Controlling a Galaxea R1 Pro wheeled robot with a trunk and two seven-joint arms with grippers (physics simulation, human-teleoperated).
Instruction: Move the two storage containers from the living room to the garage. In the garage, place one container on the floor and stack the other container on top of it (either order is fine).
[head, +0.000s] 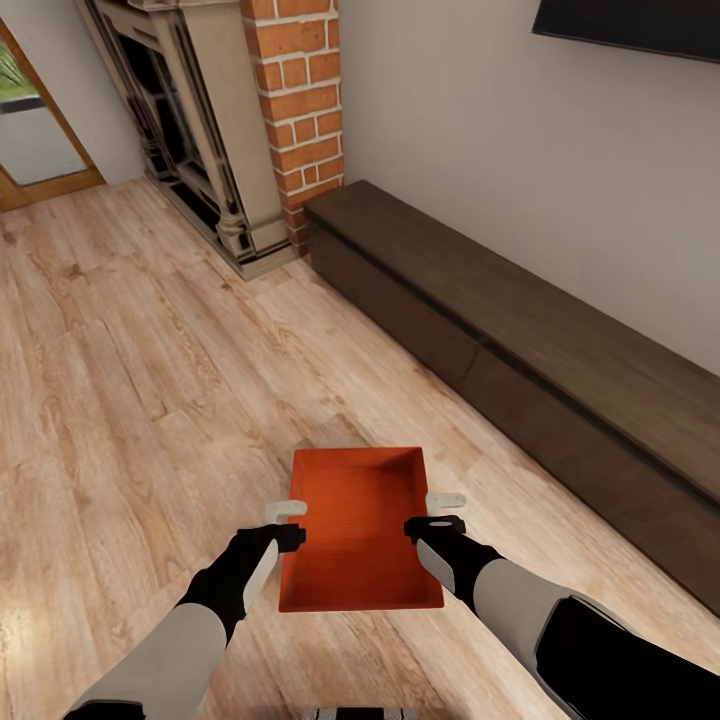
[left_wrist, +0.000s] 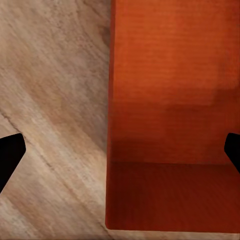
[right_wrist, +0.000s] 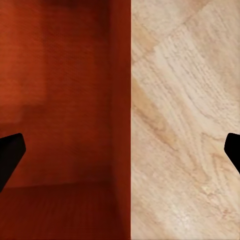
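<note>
Storage container (head: 358, 525): orange-red, open-topped, empty, sitting in front of the robot over the light wood plank floor (head: 130, 380) of the living room. Long walls flanked by both arms. Whether resting on the planks or already raised: cannot tell.

Left pincer (head: 294, 521): fingers spread, straddling the container's left wall, one finger outside, one inside, as the left wrist view confirms with the wall (left_wrist: 111, 120) running between the two dark fingertips. Not yet pressed onto the wall, by the look of it.

Right pincer (head: 440, 510): likewise spread, straddling the right wall (right_wrist: 121, 120), fingertips well apart on either side.

Procedure for a sound grasp:
- Keep each wall centred between its fingertips before clamping.
- Seat both pincers to equal depth over the rim.
- Clamp both sides together; lift level to avoid tilt.
- Hold both grip points directly opposite each other, as now, so the bin cannot twist.

Surroundings: dark low cabinet (head: 540, 350) along the wall to the right, brick chimney (head: 297, 100) with fireplace (head: 190, 130) ahead. Allow clearance from the cabinet when turning toward the garage.
</note>
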